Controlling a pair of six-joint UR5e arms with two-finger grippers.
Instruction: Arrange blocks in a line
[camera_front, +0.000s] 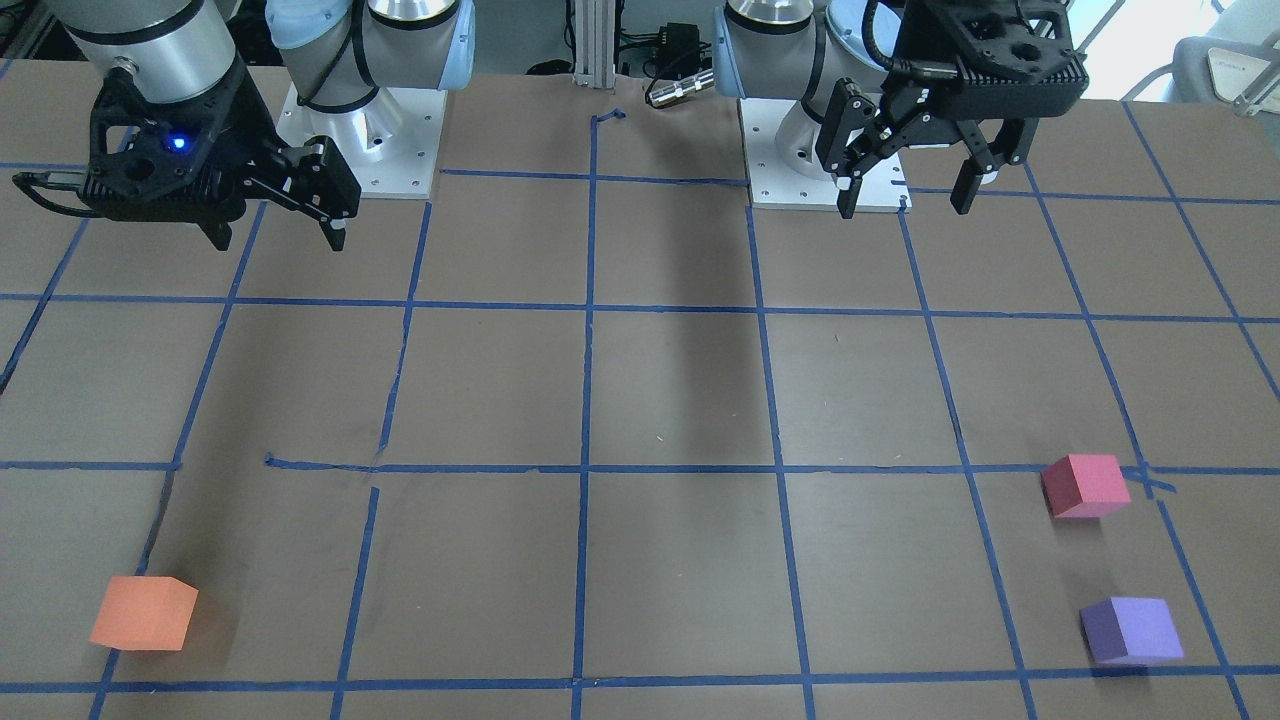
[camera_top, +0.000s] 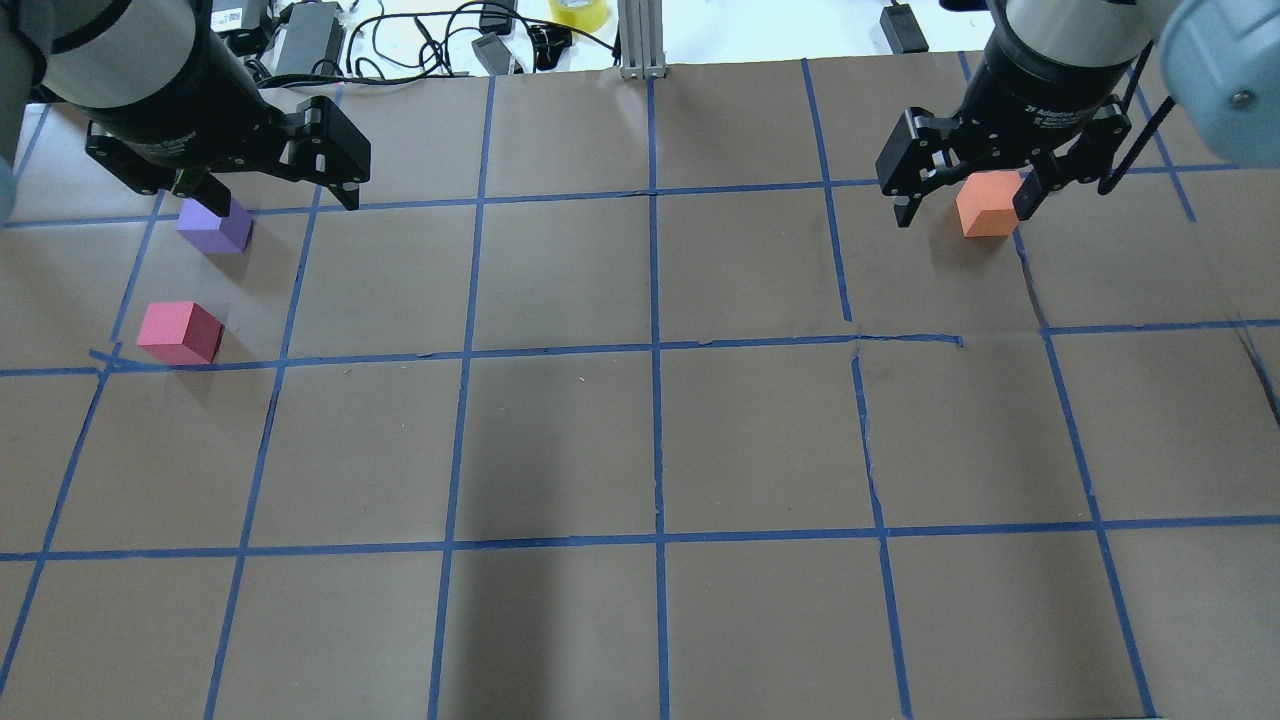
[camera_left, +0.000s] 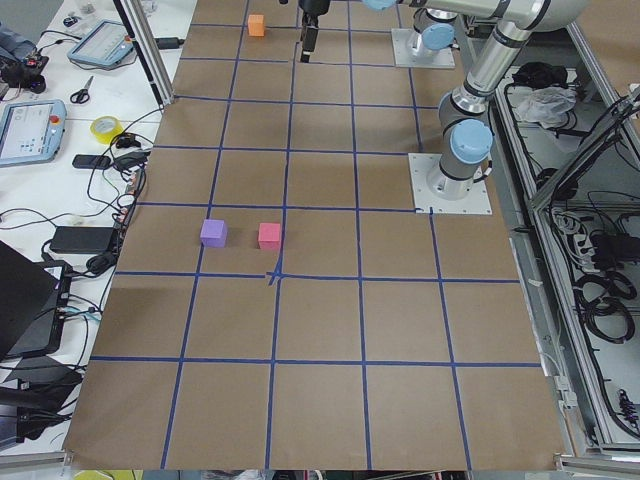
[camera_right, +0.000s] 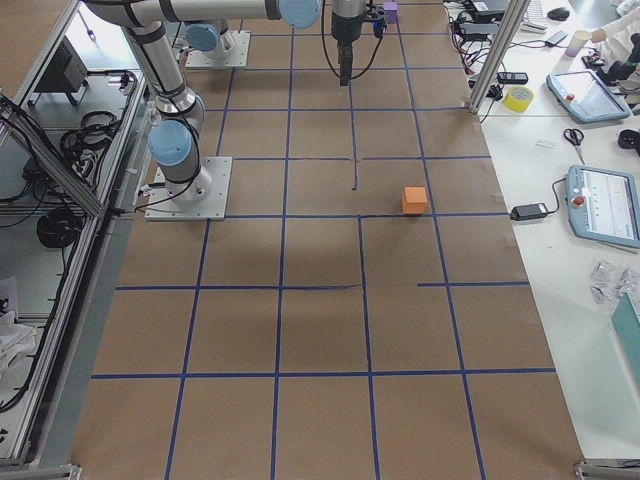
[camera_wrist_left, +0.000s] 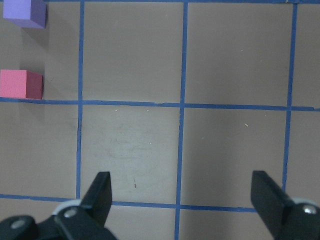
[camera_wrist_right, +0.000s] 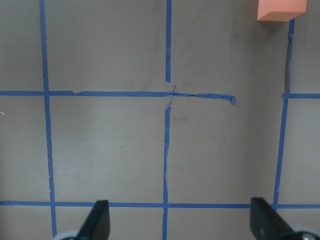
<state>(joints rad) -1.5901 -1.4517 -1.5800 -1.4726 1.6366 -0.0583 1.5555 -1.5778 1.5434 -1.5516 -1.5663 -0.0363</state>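
This is a robotics lab; two industrial arms (camera_left: 480, 75) stand bolted through metal plates (camera_left: 425, 200) to a long table (camera_top: 760, 440) papered brown and marked off in a blue tape grid (camera_top: 656, 400); a white side bench (camera_left: 25, 200) carries teach pendants (camera_left: 30, 130), a power brick (camera_left: 70, 238), tangled cables (camera_left: 115, 175), a yellow tape roll (camera_left: 106, 128) and scissors (camera_left: 82, 92); aluminium posts (camera_left: 150, 50) frame the cell.

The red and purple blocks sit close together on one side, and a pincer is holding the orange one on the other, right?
Not quite. The orange block is not held: the front-facing view shows it lying on the table, well away from the open right pincer. The red-pink block and purple block do sit close together on the other side.
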